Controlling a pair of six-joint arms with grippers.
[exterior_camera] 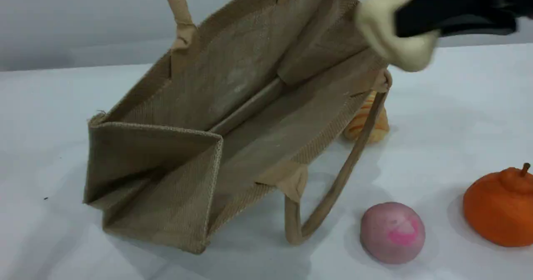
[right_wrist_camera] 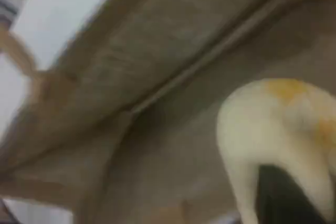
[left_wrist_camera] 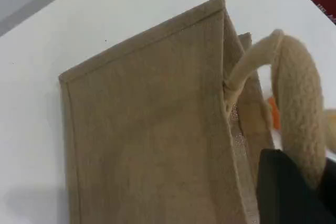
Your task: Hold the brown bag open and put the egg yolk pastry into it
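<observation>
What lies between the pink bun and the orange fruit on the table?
Nothing lies there. Only a bare stretch of the white table separates the pink bun from the orange fruit, as the scene view shows.

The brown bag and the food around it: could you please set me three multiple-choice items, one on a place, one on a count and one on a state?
1. Where is the egg yolk pastry?
A. In the right gripper, up by the brown bag's rim
B. Flat on the bag's bottom
C. Under the bag

2. How many food pieces lie on the table outside the bag?
A. One
B. Three
C. Five

3. How is the bag's mouth?
A. Zipped
B. Folded flat
C. Open toward the scene camera

Answers:
1 A, since the gripper pinches the pastry in the air beside the rim.
2 B, since only the striped loaf, the pink bun and the orange pumpkin-shaped piece lie there.
3 C, since the inner lining shows and one handle is drawn up taut.
</observation>
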